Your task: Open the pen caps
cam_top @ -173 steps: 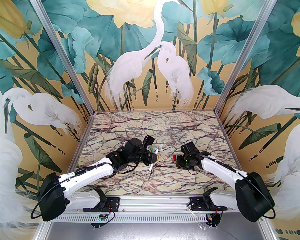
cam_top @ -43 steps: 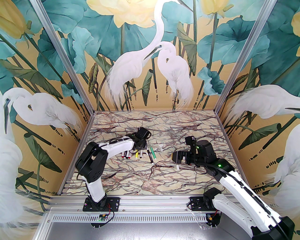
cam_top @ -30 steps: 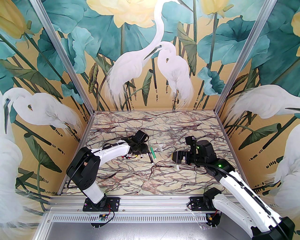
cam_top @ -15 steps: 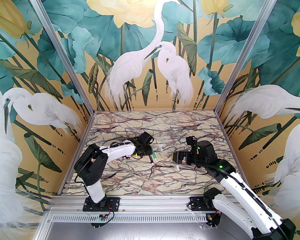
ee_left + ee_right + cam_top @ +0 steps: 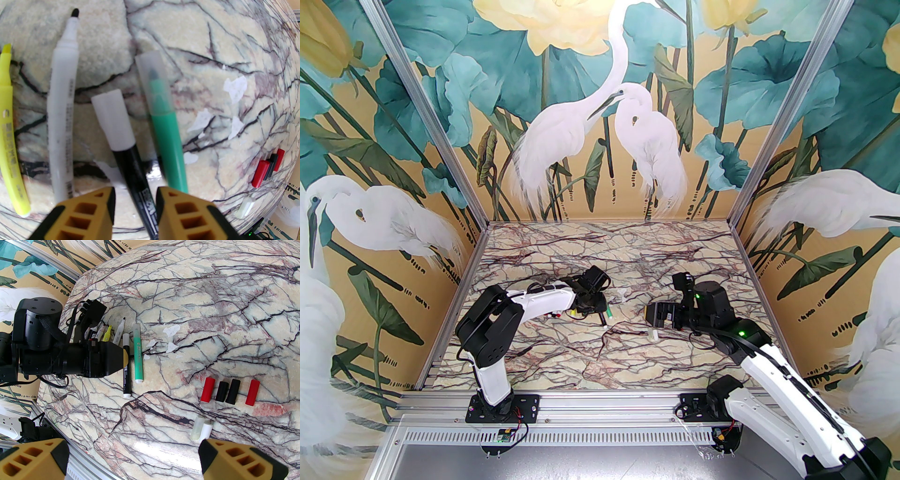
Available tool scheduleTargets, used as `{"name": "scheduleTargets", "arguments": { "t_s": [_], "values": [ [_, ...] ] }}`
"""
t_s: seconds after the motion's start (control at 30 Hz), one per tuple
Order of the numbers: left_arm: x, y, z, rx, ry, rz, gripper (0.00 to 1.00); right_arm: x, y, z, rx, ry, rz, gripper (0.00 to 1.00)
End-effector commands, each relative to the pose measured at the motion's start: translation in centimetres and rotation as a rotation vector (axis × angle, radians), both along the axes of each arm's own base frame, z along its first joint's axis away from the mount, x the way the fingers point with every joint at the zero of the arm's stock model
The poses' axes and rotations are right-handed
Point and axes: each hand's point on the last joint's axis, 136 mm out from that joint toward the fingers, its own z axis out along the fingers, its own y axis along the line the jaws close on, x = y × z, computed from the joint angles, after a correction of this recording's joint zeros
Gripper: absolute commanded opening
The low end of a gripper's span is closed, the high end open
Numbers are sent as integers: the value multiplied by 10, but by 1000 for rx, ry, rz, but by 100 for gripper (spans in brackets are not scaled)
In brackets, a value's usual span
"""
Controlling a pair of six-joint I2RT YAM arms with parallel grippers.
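Note:
My left gripper (image 5: 136,194) hangs low over the pens, its jaws open on either side of the black pen (image 5: 138,178), whose white cap (image 5: 116,119) is on. Beside it lies the green pen (image 5: 167,145) under a clear cap (image 5: 152,79). An uncapped white pen (image 5: 62,121) and yellow highlighter (image 5: 9,131) lie to the left. Loose pen caps sit in a row: red (image 5: 208,389), black (image 5: 221,391), black (image 5: 232,391), red (image 5: 252,392), with a clear one (image 5: 196,428) and a white one (image 5: 206,430) nearer. My right gripper (image 5: 133,460) hovers wide open above these, holding nothing.
Small white flakes (image 5: 172,330) lie on the marble table (image 5: 600,356) just right of the green pen. More pens (image 5: 553,315) lie under the left arm. A tiny whitish forked piece (image 5: 622,295) sits behind the pens. Painted walls enclose three sides.
My left arm has swung right from the row of uncapped pens to over the black pen, and its jaws have narrowed. The right arm has stayed still and open.

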Motion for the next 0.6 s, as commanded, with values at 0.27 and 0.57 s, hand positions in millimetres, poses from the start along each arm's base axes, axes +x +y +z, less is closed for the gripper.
{"name": "scheduleTargets", "arguments": {
  "t_s": [0.27, 0.57],
  "values": [
    [-8, 7, -10, 73, 38, -51, 33, -2, -1, -5, -12, 4, 0, 99],
    [-11, 16, -15, 139, 57, -84, 29, 0, 0, -4, -12, 7, 2, 99]
  ]
}}
